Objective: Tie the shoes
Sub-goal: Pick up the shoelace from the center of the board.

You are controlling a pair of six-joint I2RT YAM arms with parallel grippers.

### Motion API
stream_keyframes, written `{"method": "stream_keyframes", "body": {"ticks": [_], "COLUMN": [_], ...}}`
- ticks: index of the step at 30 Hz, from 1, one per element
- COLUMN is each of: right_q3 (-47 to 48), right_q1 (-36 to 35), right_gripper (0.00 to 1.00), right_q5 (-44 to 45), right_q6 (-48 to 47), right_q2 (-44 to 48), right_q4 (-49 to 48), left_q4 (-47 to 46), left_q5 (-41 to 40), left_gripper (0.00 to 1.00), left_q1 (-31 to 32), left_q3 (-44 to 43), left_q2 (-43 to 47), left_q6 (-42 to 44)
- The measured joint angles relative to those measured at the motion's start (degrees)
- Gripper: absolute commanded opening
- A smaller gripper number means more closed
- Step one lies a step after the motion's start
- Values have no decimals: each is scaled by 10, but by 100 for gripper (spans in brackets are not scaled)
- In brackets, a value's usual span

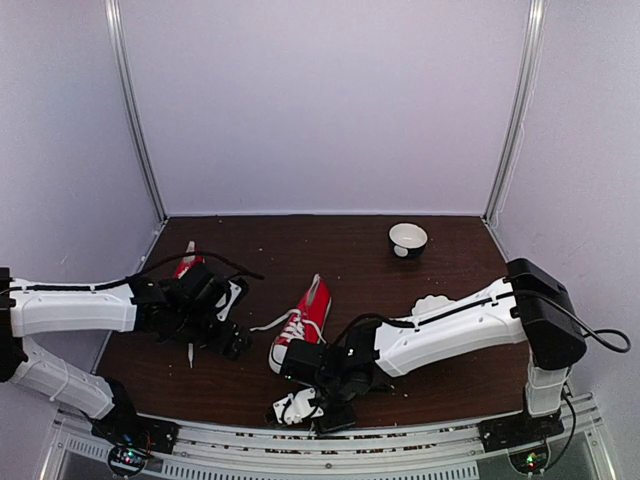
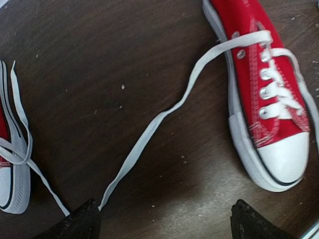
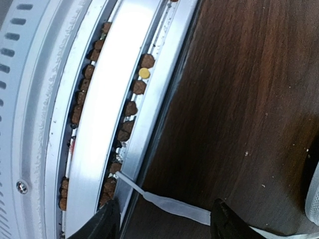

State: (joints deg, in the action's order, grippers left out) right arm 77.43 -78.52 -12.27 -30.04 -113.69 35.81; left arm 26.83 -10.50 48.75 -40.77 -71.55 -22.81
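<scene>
One red shoe (image 1: 305, 318) with a white toe cap lies mid-table; in the left wrist view this shoe (image 2: 269, 94) sits at the upper right. Its long white lace (image 2: 164, 117) trails across the wood and ends beside my left finger (image 2: 82, 224). The other shoe (image 1: 186, 264) lies behind my left gripper (image 1: 228, 340), with only part of it (image 2: 12, 189) visible in the left wrist view. The left gripper (image 2: 167, 226) is open wide and holds nothing. My right gripper (image 3: 164, 226) is open at the table's front edge, with a lace end (image 3: 179, 206) lying between its fingers.
A white bowl (image 1: 407, 240) stands at the back right. The aluminium rail (image 3: 107, 99) along the front edge holds several brown pellets (image 3: 132, 107), and the lace tip rests on it. White enclosure walls surround the table (image 1: 450, 380).
</scene>
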Motion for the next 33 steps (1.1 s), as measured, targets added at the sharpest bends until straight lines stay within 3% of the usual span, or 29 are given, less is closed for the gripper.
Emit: {"method": "stream_keyframes", "body": {"ticks": [6,10,16,18,26,28,33], "right_q3": [5,6,-24,-47,-103,-115,-115], "right_q1": [0,-3,-3,-3,-2,-1,1], "right_gripper": [18,0,0,0,0,1,27], "right_q5": [2,4,19,23,36,38,49], "right_q6": [-3,0,10,15,27,31,30], "right_q2": [-4,-7,14,33,142,166,158], "right_q4": [21,27,10,3,-26,-42,-73], "left_q4": [-9,-33,-70,-78,-91,-95,-120], "left_q5": [8,11,34,38,64,74,111], "left_gripper": [92,91,85,76,0,0,0], "left_q1": [-47,-53,-78,-84,-86,-87,-88], "left_q3": [17,17,-2,-5,-5,-4,3], "left_q2": [-38,-91,-161,-167,-172,-172,-172], "left_q6": [5,18,40,43,49,49,53]}}
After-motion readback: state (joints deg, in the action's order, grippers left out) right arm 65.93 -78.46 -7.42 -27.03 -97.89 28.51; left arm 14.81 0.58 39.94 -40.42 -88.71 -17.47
